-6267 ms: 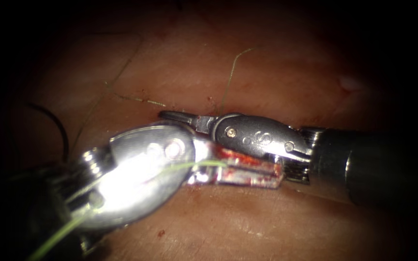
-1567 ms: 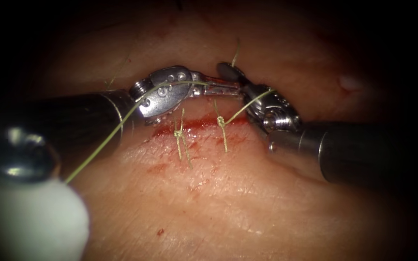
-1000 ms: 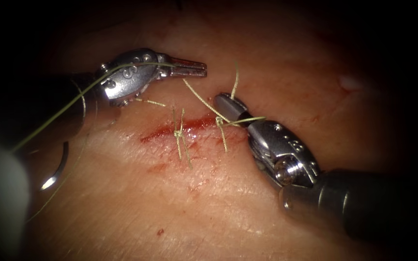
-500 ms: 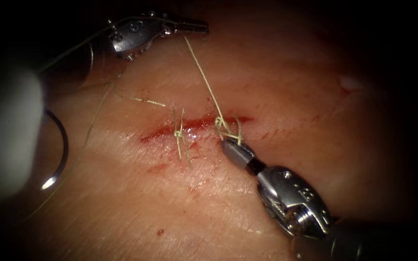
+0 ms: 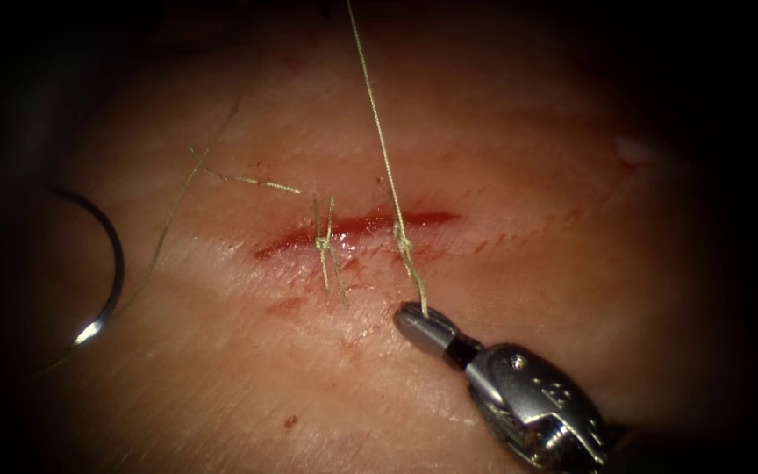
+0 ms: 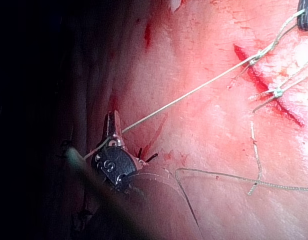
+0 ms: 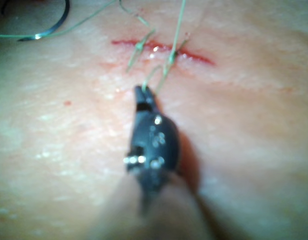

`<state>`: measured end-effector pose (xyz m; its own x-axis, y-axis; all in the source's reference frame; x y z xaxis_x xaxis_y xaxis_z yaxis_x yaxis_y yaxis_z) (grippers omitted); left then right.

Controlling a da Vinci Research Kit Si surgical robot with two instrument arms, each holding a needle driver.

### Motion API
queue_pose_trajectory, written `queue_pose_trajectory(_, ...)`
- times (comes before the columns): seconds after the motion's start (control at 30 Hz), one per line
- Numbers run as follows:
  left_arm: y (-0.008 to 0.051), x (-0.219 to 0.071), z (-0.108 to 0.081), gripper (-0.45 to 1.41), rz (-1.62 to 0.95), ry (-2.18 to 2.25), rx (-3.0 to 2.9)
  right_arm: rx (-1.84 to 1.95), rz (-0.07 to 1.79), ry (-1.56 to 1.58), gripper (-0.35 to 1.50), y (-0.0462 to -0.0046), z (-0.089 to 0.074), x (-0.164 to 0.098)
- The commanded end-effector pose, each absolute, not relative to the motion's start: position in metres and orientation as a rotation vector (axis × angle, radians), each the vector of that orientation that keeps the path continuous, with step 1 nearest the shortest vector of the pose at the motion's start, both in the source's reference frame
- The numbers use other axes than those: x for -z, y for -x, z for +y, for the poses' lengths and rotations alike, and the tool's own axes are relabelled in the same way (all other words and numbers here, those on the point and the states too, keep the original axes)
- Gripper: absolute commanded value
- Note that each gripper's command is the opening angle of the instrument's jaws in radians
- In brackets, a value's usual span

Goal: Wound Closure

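Right end effector [image 5: 423,318] clamped on thread [image 5: 382,149], left end effector [image 6: 113,131] likewise, needle [image 5: 107,281] loose, half in shadow left of cut [image 5: 353,228]

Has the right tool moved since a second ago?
Yes. The right tool, holding the thread, has drawn back from above the cut to below it.

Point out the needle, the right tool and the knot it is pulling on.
needle [image 5: 114,263]: endoscope view, on its curved body, lying free on the tissue left of the cut.
right tool [image 5: 423,323]: endoscope view, at its jaws, shut on the thread's short end.
knot [image 5: 399,232]: endoscope view, where the thread crosses the cut.
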<state>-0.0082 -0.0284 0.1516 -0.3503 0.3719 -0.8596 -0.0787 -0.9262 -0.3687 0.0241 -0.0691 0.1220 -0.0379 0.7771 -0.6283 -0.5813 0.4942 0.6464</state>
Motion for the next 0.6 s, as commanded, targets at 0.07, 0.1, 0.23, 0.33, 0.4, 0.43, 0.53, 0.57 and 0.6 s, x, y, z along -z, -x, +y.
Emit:
queue_pose_trajectory(0.07,0.0086,-0.1524,-0.0275,-0.45,-0.380,1.592,-2.351,-1.051,1.167,-0.223,-0.35,-0.0248,-0.0703,-0.1218)
queue_pose_trajectory(0.1,0.0085,-0.1525,-0.0273,-0.45,-0.379,1.592,-2.352,-1.032,1.163,-0.224,-0.35,-0.0248,-0.0707,-0.1217)
queue_pose_trajectory(0.23,0.0084,-0.1530,-0.0265,-0.45,-0.375,1.585,-2.358,-0.984,1.153,-0.239,-0.35,-0.0249,-0.0724,-0.1211)
queue_pose_trajectory(0.33,0.0084,-0.1532,-0.0256,-0.45,-0.364,1.577,-2.355,-0.967,1.144,-0.238,-0.35,-0.0249,-0.0731,-0.1213)
queue_pose_trajectory(0.4,0.0084,-0.1534,-0.0250,-0.45,-0.356,1.571,-2.352,-0.962,1.143,-0.239,-0.35,-0.0248,-0.0734,-0.1216)
queue_pose_trajectory(0.43,0.0085,-0.1535,-0.0247,-0.45,-0.353,1.568,-2.352,-0.955,1.135,-0.236,-0.35,-0.0247,-0.0734,-0.1218)
queue_pose_trajectory(0.53,0.0086,-0.1540,-0.0243,-0.45,-0.343,1.561,-2.355,-0.944,1.123,-0.230,-0.35,-0.0244,-0.0737,-0.1226)
queue_pose_trajectory(0.57,0.0086,-0.1542,-0.0243,-0.45,-0.339,1.560,-2.355,-0.936,1.121,-0.227,-0.35,-0.0244,-0.0738,-0.1228)
queue_pose_trajectory(0.6,0.0087,-0.1544,-0.0244,-0.45,-0.336,1.557,-2.359,-0.932,1.123,-0.229,-0.35,-0.0243,-0.0739,-0.1230)
